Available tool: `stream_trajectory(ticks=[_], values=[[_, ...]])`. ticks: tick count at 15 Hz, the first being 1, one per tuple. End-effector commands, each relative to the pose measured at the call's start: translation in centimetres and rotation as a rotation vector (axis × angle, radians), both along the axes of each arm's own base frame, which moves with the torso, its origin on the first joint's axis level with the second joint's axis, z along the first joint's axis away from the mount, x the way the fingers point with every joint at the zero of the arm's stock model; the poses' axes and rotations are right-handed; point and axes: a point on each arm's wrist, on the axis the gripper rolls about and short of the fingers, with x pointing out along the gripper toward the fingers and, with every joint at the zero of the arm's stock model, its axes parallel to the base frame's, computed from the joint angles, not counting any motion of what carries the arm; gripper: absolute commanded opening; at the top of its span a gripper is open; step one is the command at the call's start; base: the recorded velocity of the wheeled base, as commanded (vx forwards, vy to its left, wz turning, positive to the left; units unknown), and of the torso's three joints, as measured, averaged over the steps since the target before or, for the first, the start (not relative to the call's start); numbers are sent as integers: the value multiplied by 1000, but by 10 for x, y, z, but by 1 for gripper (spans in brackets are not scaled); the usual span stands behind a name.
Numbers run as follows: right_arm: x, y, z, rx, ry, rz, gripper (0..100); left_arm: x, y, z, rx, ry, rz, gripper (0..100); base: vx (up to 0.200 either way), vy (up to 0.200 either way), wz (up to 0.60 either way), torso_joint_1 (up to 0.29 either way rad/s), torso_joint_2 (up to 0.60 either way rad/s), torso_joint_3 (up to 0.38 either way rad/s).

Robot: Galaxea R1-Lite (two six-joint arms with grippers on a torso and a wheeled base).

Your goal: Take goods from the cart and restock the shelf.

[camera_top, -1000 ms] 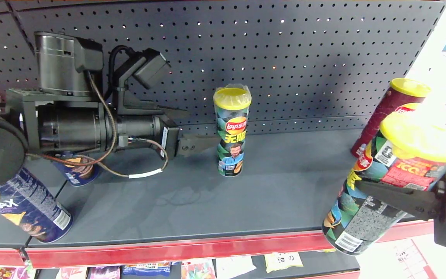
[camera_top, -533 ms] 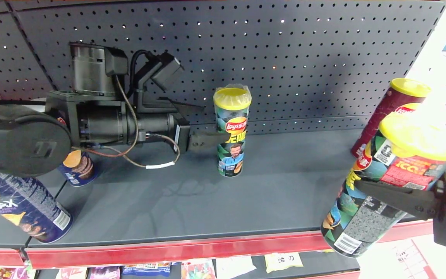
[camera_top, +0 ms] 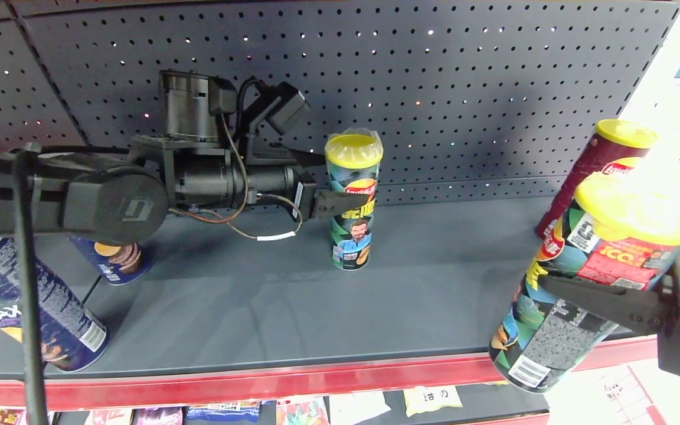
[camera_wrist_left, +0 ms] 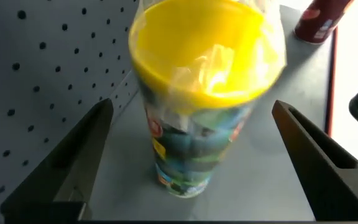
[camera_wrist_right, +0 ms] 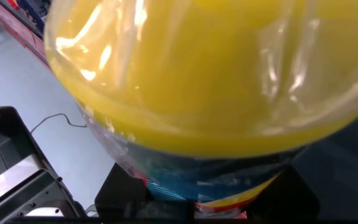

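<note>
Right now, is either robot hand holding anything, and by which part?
Right gripper holds a yellow-lidded can by its body, below the lid. Left gripper, open, holds nothing.

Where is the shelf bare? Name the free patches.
Free: the shelf between the upright green can and the red can; also the front strip ahead of that green can. Crowded: left end, with blue cans and the left gripper.
</note>
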Motion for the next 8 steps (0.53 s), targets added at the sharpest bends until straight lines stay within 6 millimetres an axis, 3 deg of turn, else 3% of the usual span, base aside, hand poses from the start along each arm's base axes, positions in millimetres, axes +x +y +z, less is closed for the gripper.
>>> stream_trajectory(ticks=[1,8], values=[[0,0,0,-1,1,1,0,9,-6,-7,11,2,-1,100,0,0,0,0,0,0],[0,0,0,1,-1,1,0,23,-28,-9,8,-26,-7,100,0,0,0,0,0,0]])
